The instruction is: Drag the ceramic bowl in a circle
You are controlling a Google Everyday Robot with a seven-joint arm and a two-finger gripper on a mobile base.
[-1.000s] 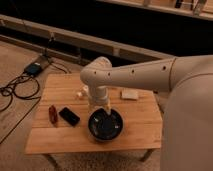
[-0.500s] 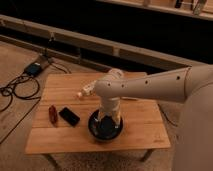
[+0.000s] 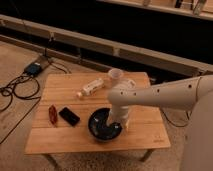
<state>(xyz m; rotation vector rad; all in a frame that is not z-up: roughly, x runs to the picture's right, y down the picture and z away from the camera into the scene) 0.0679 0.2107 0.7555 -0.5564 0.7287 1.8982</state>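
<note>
The ceramic bowl (image 3: 102, 126) is round, dark and glossy and sits on the wooden table (image 3: 65, 140) near its front edge, right of centre. My white arm reaches in from the right and bends down over the bowl's right side. The gripper (image 3: 119, 125) is at the bowl's right rim, low against it. The arm's wrist hides that part of the rim.
A small white cup (image 3: 115, 76) stands at the table's back edge. A white bottle (image 3: 91, 88) lies on its side left of the cup. A black phone (image 3: 69, 116) and a red object (image 3: 52, 113) lie at the front left. Cables and a box (image 3: 33, 68) lie on the floor to the left.
The arm has swung further to the right and the bowl has stayed in its place on the table. The cup, hidden by the arm before, now shows.
</note>
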